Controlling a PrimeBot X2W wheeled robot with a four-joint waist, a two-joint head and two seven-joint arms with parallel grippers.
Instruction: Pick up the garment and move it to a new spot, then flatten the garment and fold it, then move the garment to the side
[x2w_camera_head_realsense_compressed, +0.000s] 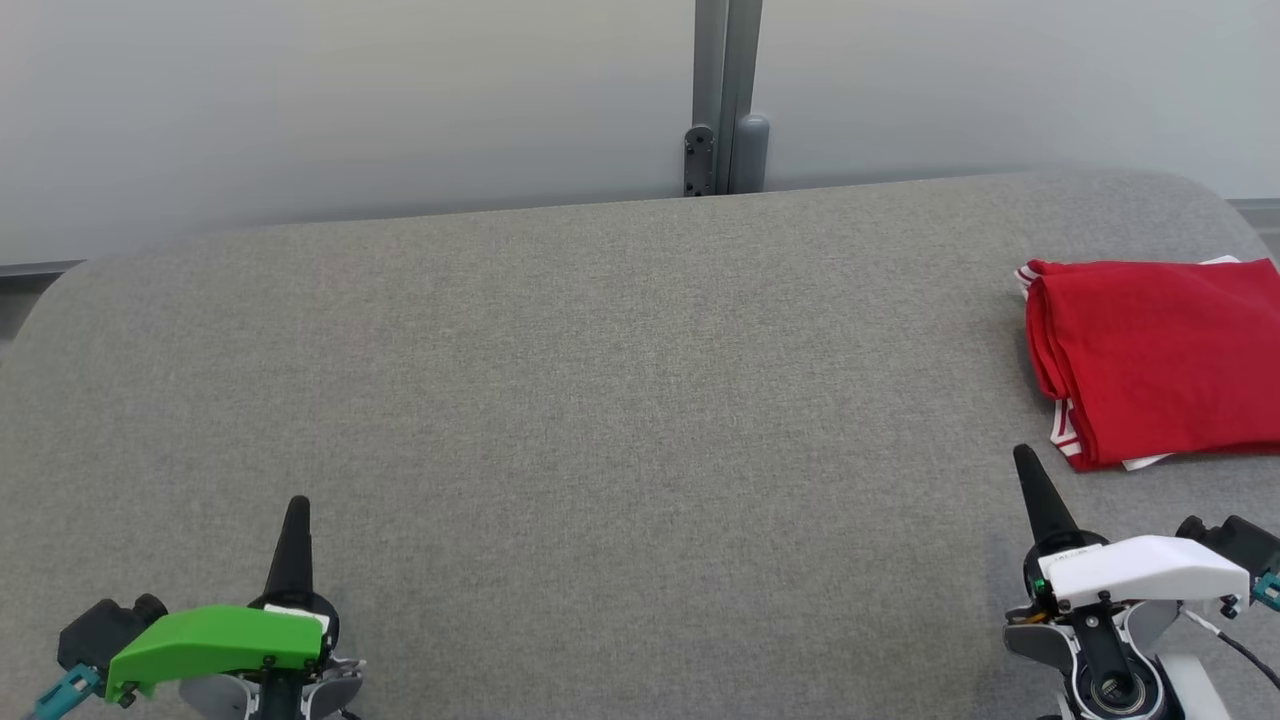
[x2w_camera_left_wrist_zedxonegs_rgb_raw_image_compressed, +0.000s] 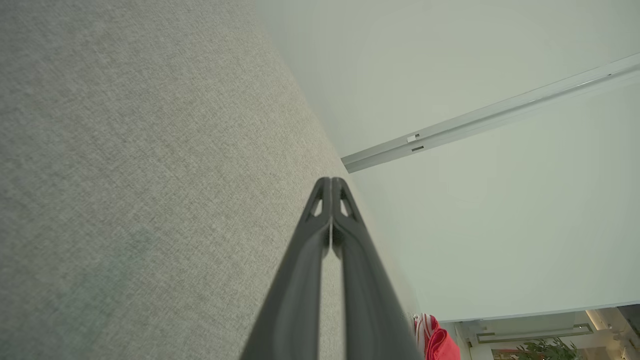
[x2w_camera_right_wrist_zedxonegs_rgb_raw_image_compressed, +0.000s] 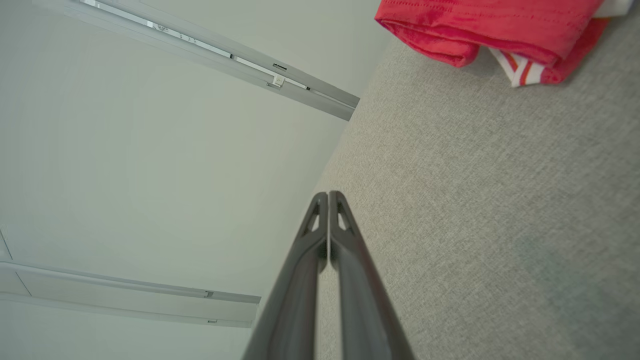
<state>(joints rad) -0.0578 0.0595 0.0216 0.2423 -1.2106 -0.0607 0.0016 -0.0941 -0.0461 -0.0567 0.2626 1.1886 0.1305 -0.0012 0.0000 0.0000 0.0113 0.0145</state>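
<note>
Lying folded, garment (x2w_camera_head_realsense_compressed: 1165, 365) partly cut off; left pincer (x2w_camera_head_realsense_compressed: 298, 510), right pincer (x2w_camera_head_realsense_compressed: 1025, 460) pressed together

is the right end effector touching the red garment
Apart. The head view shows bare grey surface between the right end effector tip and the garment near edge.

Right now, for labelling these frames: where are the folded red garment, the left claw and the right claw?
folded red fabric garment (x2w_camera_head_realsense_compressed: 1160, 360), head view, centre of top layer.
left dark two-finger claw (x2w_camera_left_wrist_zedxonegs_rgb_raw_image_compressed: 331, 182), left wrist view, closed fingertips.
right dark two-finger claw (x2w_camera_right_wrist_zedxonegs_rgb_raw_image_compressed: 327, 196), right wrist view, closed fingertips.
</note>
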